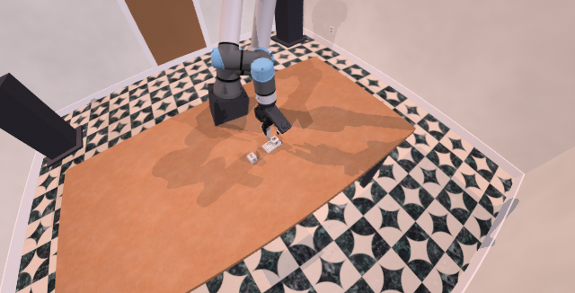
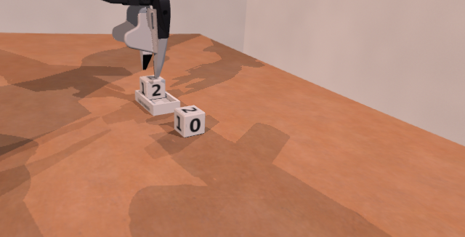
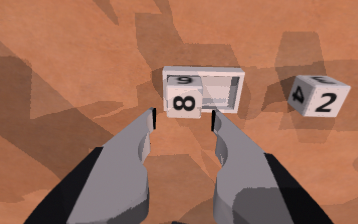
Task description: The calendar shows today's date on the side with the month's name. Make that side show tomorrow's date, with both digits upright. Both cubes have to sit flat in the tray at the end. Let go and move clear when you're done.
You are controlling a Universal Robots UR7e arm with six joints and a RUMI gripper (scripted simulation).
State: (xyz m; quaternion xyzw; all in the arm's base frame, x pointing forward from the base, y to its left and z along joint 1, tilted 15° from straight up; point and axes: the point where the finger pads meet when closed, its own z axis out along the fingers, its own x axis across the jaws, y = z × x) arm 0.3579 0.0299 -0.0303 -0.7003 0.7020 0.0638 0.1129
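Note:
A small white tray (image 2: 157,102) lies on the table, and one white digit cube (image 2: 152,87) sits in its left slot. That cube shows a 2 on its side in the exterior view and an 8 on top in the wrist view (image 3: 184,101). The tray's other slot (image 3: 220,90) is empty. The second cube (image 2: 189,121) lies on the table beside the tray, with 2 on top and 0 and 1 on its sides. It also shows in the wrist view (image 3: 319,96). My gripper (image 2: 152,66) hangs just above the cube in the tray. Its fingers stand partly open, a little wider than the cube, and hold nothing.
The arm's base block (image 1: 228,104) stands on the table behind the tray (image 1: 271,146). The loose cube (image 1: 252,158) lies in front of the tray, towards the table's middle. A wall runs along the table's right side in the exterior view.

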